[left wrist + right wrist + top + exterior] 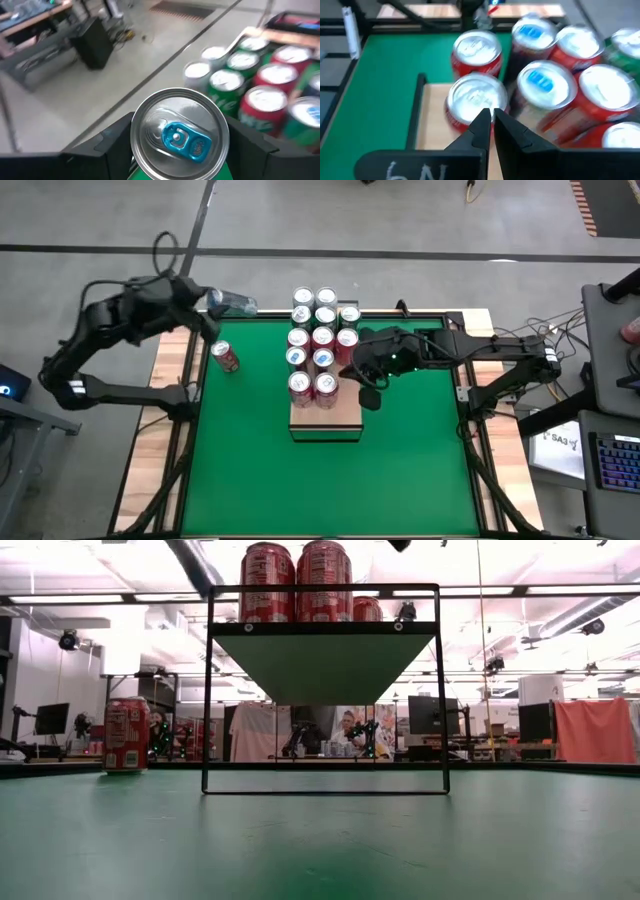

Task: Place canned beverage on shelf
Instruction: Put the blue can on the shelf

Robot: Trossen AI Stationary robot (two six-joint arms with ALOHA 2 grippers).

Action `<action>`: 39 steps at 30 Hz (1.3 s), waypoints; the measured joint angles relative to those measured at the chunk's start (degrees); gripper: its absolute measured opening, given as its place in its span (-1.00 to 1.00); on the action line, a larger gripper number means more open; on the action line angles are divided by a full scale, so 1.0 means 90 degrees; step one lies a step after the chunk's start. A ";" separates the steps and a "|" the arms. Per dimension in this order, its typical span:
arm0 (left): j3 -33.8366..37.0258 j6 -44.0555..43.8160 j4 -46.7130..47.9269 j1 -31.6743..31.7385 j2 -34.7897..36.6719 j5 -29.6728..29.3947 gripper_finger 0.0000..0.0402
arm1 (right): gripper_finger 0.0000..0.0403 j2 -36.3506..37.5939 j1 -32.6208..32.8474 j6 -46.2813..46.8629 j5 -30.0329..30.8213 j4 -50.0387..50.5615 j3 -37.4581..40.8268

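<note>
The left pincer (215, 302) grips a pale blue-grey can (179, 135) beside the crowded shelf (342, 418). A wide approach could topple the standing cans (322, 337). The right pincer (492, 122), clenched empty, hovers over them.

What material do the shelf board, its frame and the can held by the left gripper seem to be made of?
The shelf board looks like pale wood with a matte finish; faint grain shows on its bare end. Its frame seems to be thin dark metal rod, though painted plastic cannot be excluded. The can in the left gripper looks like aluminium: a shiny silver lid with a blue pull tab.
</note>
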State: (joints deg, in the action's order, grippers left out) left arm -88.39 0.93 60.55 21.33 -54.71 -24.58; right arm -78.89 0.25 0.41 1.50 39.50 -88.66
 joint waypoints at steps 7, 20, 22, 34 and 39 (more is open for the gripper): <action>-0.0448 -0.0018 -0.0002 -0.0796 -0.0061 0.0000 0.16 | -0.94 0.0000 -0.0002 -0.0337 0.0355 -0.0347 -0.0636; -0.0881 0.0037 0.0219 -0.2079 -0.0775 -0.0052 0.16 | -0.94 -0.0598 -0.0002 -0.0685 0.0347 -0.0777 -0.2026; -0.1076 -0.0004 0.0326 -0.2237 -0.0886 -0.0074 0.16 | -0.94 -0.0814 -0.0002 -0.0779 0.0344 -0.0779 -0.2255; -0.1674 -0.0236 0.0871 -0.2669 -0.1356 -0.0226 0.16 | -0.76 -0.2259 -0.0002 -0.1636 0.0339 -0.0606 -0.3681; -0.1674 -0.0236 0.0901 -0.2712 -0.1365 -0.0231 0.15 | -0.32 -0.2723 -0.0023 -0.1781 0.0360 -0.0630 -0.4294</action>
State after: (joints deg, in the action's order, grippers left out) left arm -103.46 -1.19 68.66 -3.07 -67.00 -26.65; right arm -103.40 0.04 -15.62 4.74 33.83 -127.30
